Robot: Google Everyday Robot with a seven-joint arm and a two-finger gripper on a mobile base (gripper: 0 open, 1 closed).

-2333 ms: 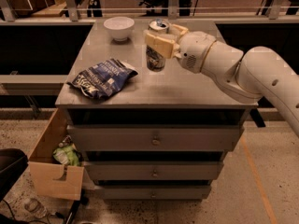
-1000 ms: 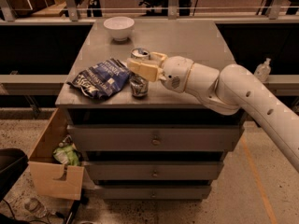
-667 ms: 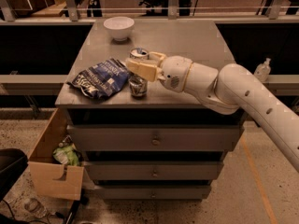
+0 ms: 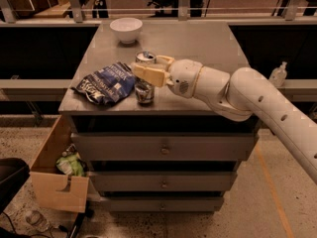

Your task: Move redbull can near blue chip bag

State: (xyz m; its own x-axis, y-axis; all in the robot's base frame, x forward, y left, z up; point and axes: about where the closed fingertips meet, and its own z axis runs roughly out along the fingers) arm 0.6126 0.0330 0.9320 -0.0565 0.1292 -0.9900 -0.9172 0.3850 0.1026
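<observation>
The redbull can (image 4: pixel 144 92) stands upright near the front edge of the grey cabinet top (image 4: pixel 198 43). It sits just right of the blue chip bag (image 4: pixel 106 82), almost touching it. The bag lies flat and crumpled at the front left. My gripper (image 4: pixel 147 66) reaches in from the right. Its cream fingers (image 4: pixel 148 75) are opening around the can's upper half, one in front and one behind. The can's silver top (image 4: pixel 145 57) shows above the front finger.
A white bowl (image 4: pixel 126 29) stands at the back left of the top. Drawers (image 4: pixel 163 148) run below the front edge. An open cardboard box (image 4: pixel 54 182) with trash sits on the floor at the left. A small bottle (image 4: pixel 278 76) stands on a ledge at the right.
My gripper has carried the can from above the middle of the top down to the front, beside the chip bag. Over the last second it has been opening.
</observation>
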